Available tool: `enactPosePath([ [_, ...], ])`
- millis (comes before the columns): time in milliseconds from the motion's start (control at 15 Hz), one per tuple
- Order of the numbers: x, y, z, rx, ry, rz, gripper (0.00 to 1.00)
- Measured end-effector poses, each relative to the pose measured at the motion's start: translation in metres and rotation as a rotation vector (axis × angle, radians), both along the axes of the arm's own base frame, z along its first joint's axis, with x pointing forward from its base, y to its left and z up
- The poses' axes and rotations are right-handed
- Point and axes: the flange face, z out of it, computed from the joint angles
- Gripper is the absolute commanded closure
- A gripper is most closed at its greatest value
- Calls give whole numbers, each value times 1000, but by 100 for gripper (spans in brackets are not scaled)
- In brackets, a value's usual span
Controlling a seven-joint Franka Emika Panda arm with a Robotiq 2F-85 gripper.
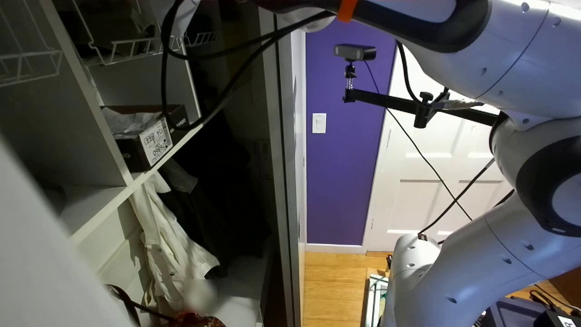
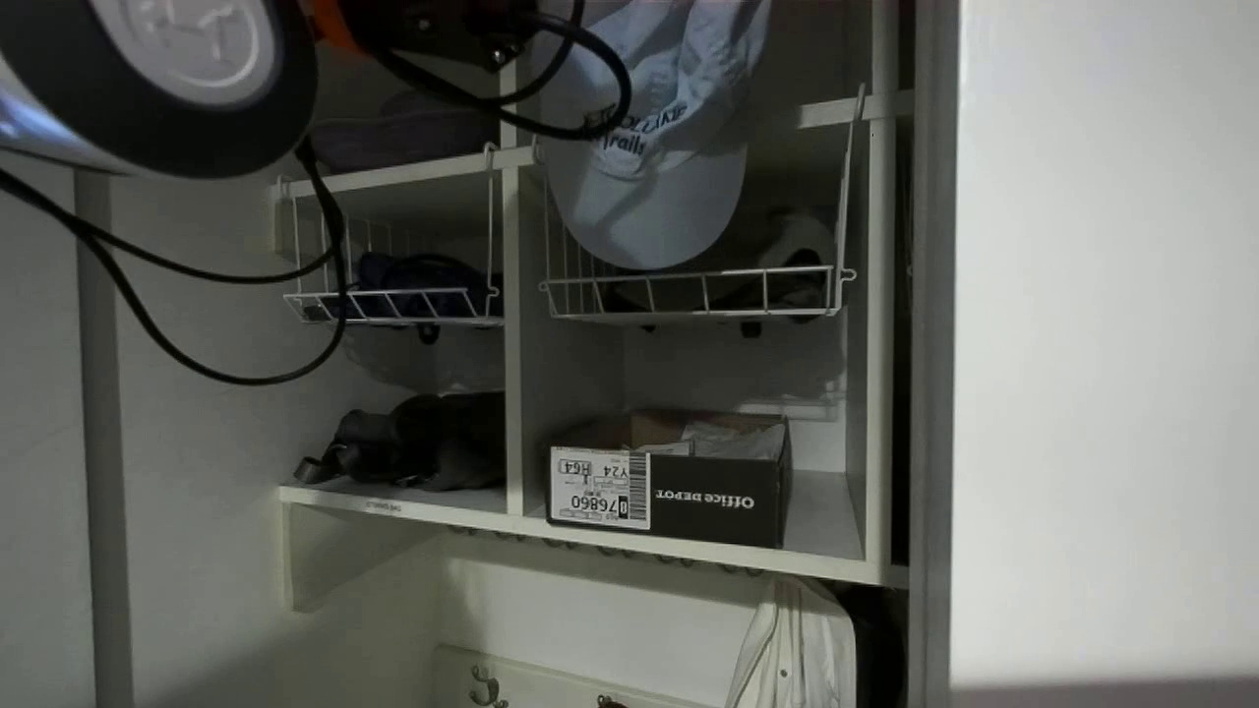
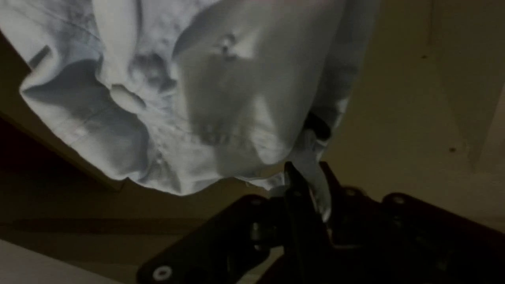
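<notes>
A pale grey-blue cap (image 2: 669, 167) with dark lettering hangs brim down in an exterior view, in front of the right-hand shelf section. In the wrist view my gripper (image 3: 307, 163) has its dark fingers closed around a narrow cloth strap (image 3: 313, 173) of the cap. The cap's crumpled cloth (image 3: 86, 126) fills the upper left of the wrist view, with its inside and a button showing. A part of the cap (image 1: 185, 16) shows at the top edge in an exterior view. The fingers are out of view in both exterior views.
A white wire basket (image 2: 698, 295) is behind the cap, with another basket (image 2: 393, 305) to its left. An open black box (image 2: 718, 497) stands on the shelf below, with dark items (image 2: 423, 442) beside it. A white garment (image 1: 168, 236) hangs underneath. Black cables (image 2: 246, 379) loop from the arm.
</notes>
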Motion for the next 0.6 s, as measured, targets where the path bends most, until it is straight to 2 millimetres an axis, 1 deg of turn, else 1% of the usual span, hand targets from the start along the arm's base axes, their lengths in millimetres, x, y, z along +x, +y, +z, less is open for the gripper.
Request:
enactPosePath([
  [200, 7, 13, -5, 25, -96, 52, 97],
  [400, 18, 26, -13, 70, -177, 120, 97],
  [600, 31, 32, -21, 118, -225, 182, 97],
])
